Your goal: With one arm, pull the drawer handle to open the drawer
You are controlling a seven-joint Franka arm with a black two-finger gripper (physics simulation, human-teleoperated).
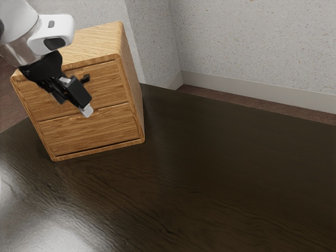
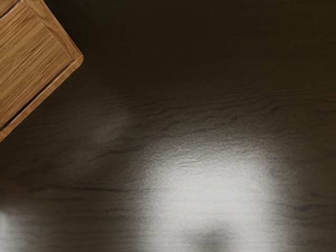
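Black two-finger gripper (image 1: 84, 105) poised before a light wooden two-drawer cabinet (image 1: 128, 79) on a dark wooden table (image 1: 220, 178).
It hangs in front of the upper drawer front (image 1: 105, 84), which looks flush with the cabinet; how its jaws stand I cannot tell.

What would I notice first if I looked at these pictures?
A light wooden cabinet stands at the exterior view's upper left, on a dark, shiny table. The robot's black gripper hangs right in front of the cabinet's upper drawer. In the wrist view, a bright patch of glare lies on the table near the cabinet's corner.
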